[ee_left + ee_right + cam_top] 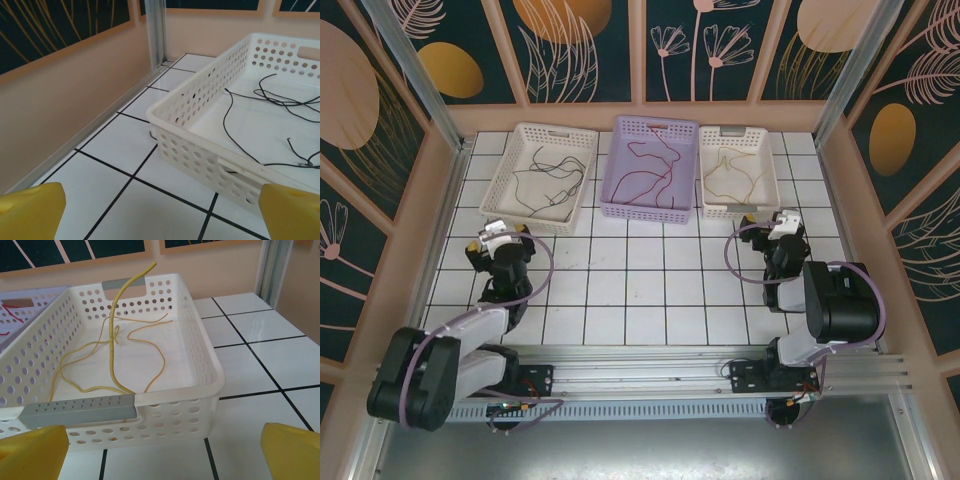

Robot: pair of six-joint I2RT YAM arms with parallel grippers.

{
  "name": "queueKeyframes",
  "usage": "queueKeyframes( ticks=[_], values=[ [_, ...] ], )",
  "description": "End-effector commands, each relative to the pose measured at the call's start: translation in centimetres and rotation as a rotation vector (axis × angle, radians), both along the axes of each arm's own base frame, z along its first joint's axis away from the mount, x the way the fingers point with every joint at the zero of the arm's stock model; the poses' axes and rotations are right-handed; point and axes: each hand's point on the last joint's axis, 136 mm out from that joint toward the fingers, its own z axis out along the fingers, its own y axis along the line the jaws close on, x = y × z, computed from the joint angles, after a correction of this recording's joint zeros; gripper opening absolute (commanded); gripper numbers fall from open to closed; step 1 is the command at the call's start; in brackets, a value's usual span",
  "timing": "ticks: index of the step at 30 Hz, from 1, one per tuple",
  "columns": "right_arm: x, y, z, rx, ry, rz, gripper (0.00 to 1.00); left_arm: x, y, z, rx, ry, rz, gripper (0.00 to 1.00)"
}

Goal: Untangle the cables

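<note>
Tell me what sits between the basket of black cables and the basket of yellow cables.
The top external view shows a lavender basket holding red cables, standing between the black-cable basket and the yellow-cable basket.

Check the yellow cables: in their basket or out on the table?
In. The yellow cables lie on the floor of the white basket, and one end stands up above its rim.

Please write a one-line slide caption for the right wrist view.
Open right gripper facing a white basket holding loose yellow cables.
</note>
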Motion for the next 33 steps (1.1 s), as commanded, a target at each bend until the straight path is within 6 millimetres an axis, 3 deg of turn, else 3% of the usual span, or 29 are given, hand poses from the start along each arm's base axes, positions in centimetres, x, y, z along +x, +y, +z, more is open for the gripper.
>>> queueKeyframes(
  ticks=[1,5,9,10,13,20,24,27,33],
  values=[
    [0.4,0.0,0.8,0.013,-0.031,0.006,0.99,1.9,-0.6,1.7,-0.004,-0.080,-0.039,0.99],
    [0.3,0.0,0.8,0.013,-0.031,0.007,0.99,3.6,-1.5,2.1,-0.005,-0.111,-0.083,0.99],
    [0.4,0.0,0.8,0.014,-0.031,0.008,0.99,6.1,-3.8,1.4,0.109,-0.027,-0.245,0.99],
    [0.4,0.0,0.9,0.014,-0.032,0.009,0.99,6.3,-3.1,1.4,0.100,-0.032,-0.211,0.99],
    [0.4,0.0,0.9,0.015,-0.032,0.009,0.99,6.4,-0.9,1.0,0.011,-0.076,-0.158,0.99],
    [0.4,0.0,0.9,0.017,-0.032,0.011,0.99,5.6,-1.9,0.5,-0.047,-0.133,-0.335,0.99],
    [0.3,0.0,0.8,0.017,-0.030,0.011,0.99,5.4,-1.7,0.5,-0.047,-0.140,-0.324,0.99],
    [0.3,0.0,0.8,0.018,-0.030,0.012,0.99,4.8,-0.1,0.5,-0.063,-0.163,-0.226,0.99],
    [0.3,0.0,0.8,0.017,-0.031,0.011,0.99,4.8,-0.1,0.7,-0.060,-0.169,-0.224,0.99]
  ],
)
